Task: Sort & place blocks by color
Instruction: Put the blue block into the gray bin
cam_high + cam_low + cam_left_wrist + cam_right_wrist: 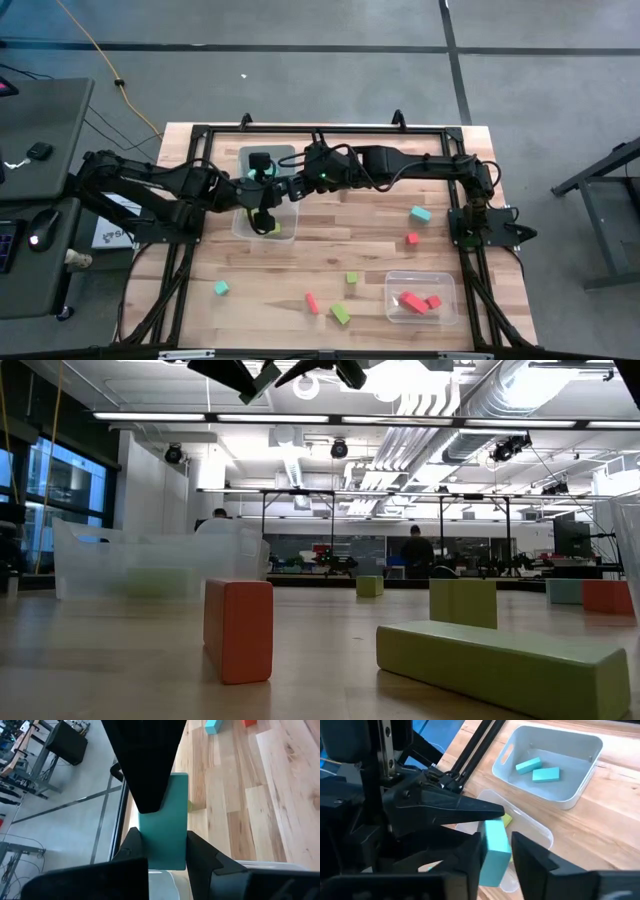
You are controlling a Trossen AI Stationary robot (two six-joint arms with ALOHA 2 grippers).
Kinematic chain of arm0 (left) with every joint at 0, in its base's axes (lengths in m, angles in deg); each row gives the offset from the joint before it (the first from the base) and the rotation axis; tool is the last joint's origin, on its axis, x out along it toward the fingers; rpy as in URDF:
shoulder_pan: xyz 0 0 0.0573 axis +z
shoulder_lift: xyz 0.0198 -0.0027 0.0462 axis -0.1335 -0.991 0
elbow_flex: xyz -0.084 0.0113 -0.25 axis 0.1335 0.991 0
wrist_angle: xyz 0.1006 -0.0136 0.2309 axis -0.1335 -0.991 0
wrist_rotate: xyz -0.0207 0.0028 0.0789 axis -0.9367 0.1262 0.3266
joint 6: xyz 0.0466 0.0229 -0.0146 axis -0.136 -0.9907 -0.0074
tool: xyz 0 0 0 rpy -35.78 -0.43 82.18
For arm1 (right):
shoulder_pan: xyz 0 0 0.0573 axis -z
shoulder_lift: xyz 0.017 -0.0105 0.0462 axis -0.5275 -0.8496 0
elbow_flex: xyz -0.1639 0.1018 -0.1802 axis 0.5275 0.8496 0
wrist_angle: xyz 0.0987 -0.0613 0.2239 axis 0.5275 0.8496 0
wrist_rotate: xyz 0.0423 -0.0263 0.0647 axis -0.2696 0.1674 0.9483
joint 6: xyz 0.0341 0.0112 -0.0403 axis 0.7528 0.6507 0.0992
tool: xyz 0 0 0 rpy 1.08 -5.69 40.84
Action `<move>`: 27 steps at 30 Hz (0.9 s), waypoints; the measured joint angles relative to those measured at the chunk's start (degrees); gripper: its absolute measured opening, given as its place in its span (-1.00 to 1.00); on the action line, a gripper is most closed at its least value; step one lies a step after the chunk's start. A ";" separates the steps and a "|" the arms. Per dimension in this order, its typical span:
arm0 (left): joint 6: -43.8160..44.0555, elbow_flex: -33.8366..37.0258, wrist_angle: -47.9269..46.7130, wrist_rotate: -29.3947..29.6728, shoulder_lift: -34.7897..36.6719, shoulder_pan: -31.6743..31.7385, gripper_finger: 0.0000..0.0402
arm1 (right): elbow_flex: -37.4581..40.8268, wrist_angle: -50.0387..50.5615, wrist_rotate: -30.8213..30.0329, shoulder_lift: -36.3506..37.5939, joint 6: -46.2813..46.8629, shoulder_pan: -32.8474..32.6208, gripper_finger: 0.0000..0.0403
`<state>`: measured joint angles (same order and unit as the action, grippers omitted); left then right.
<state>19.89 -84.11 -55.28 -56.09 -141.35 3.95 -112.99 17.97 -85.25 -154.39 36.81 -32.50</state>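
Observation:
A cyan bar block [165, 805] hangs in the air between my two grippers, above the clear bin [285, 232] that holds green blocks. My left gripper [162, 852] comes from the table's left and is shut on one end of the bar. My right gripper [495, 857] comes from the right and is closing on the other end. In the high view the left gripper [258, 198] and the right gripper [287, 187] meet a little left of the table's middle, towards the back. Beyond them, a white bin [570, 795] holds two cyan blocks [539, 769]. My left gripper pinches the bar's end nearest to it [162, 860] between its two fingers, on two opposite sides. The bar sticks out forward along the fingers, clear of table and bin. My right gripper has the bar's other end [492, 870] between its two fingers, coming slanting down from the table's right. Its finger [145, 765] covers the bar's far part in the left wrist view.
Loose blocks lie on the table: cyan [420, 213], red [412, 238], green [352, 278], cyan [221, 288], red [312, 303], green [341, 314]. A clear bin [448, 312] at the near right holds red blocks. A black frame runs around the table.

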 joint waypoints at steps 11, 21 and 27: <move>-1.52 0.09 0.10 3.25 -0.04 0.09 -0.77 | -0.17 -1.75 -0.06 -0.72 -0.12 0.09 -0.81; -0.43 0.09 0.33 3.14 -0.04 1.49 -0.59 | -0.11 -2.16 -0.02 -0.81 -2.20 1.39 -0.80; 0.07 0.04 1.19 2.99 0.01 3.94 -0.41 | 0.04 -2.16 0.41 -1.08 -5.23 3.10 -0.80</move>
<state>19.96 -84.06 -54.09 -53.10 -141.34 7.89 -112.95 15.80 -84.84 -155.47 31.59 -29.40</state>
